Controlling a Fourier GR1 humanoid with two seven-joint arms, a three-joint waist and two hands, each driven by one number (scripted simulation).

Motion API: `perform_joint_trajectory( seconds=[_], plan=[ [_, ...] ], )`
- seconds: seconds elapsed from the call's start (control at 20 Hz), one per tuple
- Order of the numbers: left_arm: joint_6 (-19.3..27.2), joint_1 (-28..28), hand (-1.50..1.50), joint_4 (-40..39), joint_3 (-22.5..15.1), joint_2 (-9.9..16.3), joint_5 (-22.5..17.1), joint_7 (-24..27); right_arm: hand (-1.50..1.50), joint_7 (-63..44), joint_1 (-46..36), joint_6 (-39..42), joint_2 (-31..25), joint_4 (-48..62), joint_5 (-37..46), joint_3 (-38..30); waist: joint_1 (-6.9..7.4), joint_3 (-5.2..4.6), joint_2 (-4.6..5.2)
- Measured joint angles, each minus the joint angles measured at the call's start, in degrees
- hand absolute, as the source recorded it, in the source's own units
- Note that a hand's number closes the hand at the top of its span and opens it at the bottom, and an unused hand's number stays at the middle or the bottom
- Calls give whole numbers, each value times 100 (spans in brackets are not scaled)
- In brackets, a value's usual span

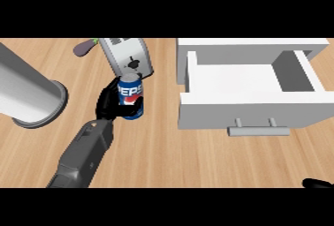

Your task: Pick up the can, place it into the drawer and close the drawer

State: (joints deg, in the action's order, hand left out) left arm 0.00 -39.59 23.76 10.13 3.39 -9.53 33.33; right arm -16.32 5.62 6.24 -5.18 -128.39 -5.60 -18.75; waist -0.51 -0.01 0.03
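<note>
Showing left hand curled around can, upright left of view's middle, just beside toaster; open drawer toward far right corner. Right hand barely visible at near right corner, fingers impossible to judge. Risk: clipping drawer's front wall during transfer, tipping can outside.
</note>
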Motion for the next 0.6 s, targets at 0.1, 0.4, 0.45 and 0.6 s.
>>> perform_joint_trajectory(
  seconds=[0.1,0.4,0.45,0.6],
  plan=[
    [73,-85,150,333,-127,-52,46,-294,-150,-116,-137,-62,-52,39,28,-11,36,3,-12],
    [426,-418,150,1298,-511,-207,149,-1274,-150,-232,-147,-105,-84,-74,11,-79,58,4,-29],
    [457,-535,150,1451,-546,-220,143,-1513,-150,-159,-150,-93,-81,3,22,-91,64,3,-30],
    [668,-689,150,2043,-806,-272,10,-2177,-150,-220,-170,-127,-69,-67,84,-41,65,5,-36]
  ],
)
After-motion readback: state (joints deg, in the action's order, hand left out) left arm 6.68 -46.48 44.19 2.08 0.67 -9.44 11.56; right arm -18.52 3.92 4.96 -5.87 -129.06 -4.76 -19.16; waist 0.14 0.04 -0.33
